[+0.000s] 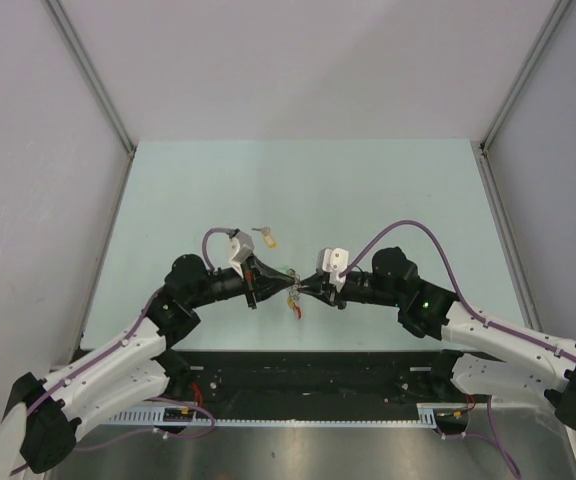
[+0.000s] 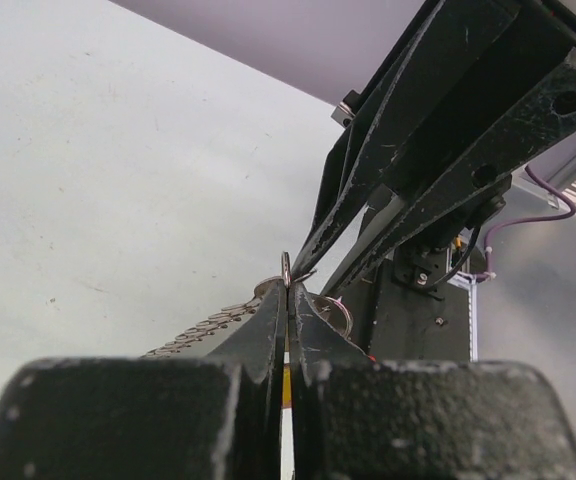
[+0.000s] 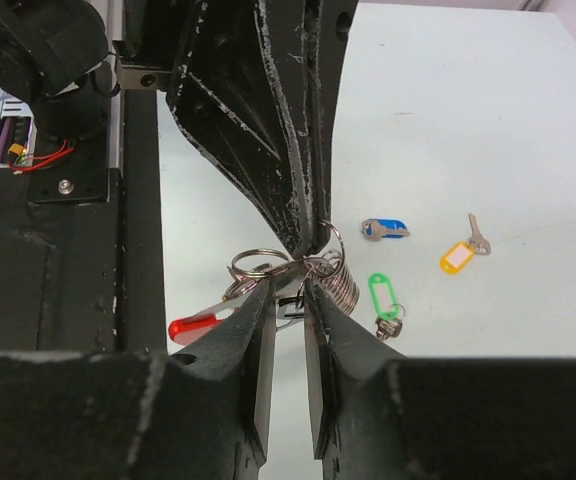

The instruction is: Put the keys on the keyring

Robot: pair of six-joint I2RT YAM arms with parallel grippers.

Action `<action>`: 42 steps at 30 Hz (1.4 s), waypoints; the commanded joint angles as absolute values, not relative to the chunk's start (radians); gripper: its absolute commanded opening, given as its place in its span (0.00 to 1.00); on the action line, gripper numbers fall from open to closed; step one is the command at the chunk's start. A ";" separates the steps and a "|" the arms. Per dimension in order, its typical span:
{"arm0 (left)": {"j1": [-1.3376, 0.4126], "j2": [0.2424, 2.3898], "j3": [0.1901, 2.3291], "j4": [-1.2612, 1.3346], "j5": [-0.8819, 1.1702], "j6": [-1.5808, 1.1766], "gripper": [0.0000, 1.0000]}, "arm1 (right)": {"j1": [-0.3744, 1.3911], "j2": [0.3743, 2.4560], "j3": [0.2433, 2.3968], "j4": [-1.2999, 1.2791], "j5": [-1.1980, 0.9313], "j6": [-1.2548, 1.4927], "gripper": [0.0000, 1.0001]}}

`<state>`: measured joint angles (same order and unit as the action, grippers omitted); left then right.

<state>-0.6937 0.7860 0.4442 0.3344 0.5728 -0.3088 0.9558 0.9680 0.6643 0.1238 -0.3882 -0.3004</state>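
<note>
Overhead view downward; opposed wrist closeups share keyring.

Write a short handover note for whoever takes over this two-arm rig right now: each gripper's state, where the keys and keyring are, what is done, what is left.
Left gripper: shut on the keyring, holding it off the table.
Right gripper: jaws a little apart at the keyring's small metal loops; a grip cannot be confirmed.
Keys: the blue-tagged key, yellow-tagged key and green-tagged key lie loose on the table, off the ring.
Done: keyring held up between both arms; a red-tagged key is threaded.
Left: thread at least those three keys.
</note>
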 commanded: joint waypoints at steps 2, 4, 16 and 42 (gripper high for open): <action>-0.693 0.772 0.445 0.462 0.588 -0.330 0.00 | 0.951 0.957 0.687 0.121 -0.353 -0.278 0.22; -0.693 0.773 0.445 0.459 0.589 -0.328 0.01 | 0.950 0.957 0.689 0.127 -0.350 -0.275 0.24; -0.693 0.762 0.439 0.459 0.580 -0.331 0.00 | 0.954 0.946 0.675 0.156 -0.336 -0.270 0.07; -0.649 0.845 0.751 -0.188 0.630 0.121 0.43 | 1.006 0.894 0.719 0.008 -0.259 -0.463 0.00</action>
<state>-0.6621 0.7990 0.6476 -0.0044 0.5877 -0.0319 0.9939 0.9211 0.6643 0.0181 -0.2680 -0.4088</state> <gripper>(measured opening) 0.386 0.010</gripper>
